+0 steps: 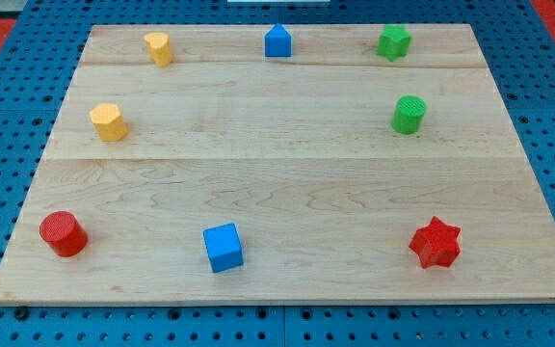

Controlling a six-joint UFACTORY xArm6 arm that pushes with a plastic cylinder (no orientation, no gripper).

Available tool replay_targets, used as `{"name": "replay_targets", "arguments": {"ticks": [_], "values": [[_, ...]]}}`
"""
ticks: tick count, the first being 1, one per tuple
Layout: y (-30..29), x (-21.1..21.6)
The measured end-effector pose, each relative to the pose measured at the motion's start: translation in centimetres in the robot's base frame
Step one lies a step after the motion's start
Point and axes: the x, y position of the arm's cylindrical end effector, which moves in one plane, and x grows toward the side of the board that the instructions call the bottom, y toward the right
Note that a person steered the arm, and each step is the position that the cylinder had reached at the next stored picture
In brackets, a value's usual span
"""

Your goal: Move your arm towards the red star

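Observation:
The red star (436,243) lies on the wooden board (287,173) near the view's bottom right corner. No other block touches it. My tip and the rod do not show anywhere in the camera view, so their place relative to the star cannot be told.
A blue cube (224,247) sits at the bottom middle and a red cylinder (63,233) at the bottom left. Two yellow blocks (108,121) (158,47) stand at the left. A blue house-shaped block (277,40), a green star (393,41) and a green cylinder (409,114) stand along the top and right.

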Motion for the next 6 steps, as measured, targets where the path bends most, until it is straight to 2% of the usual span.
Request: {"name": "replay_targets", "arguments": {"ticks": [4,6], "values": [[0.05,-1.61],[0.07,-1.06]]}}
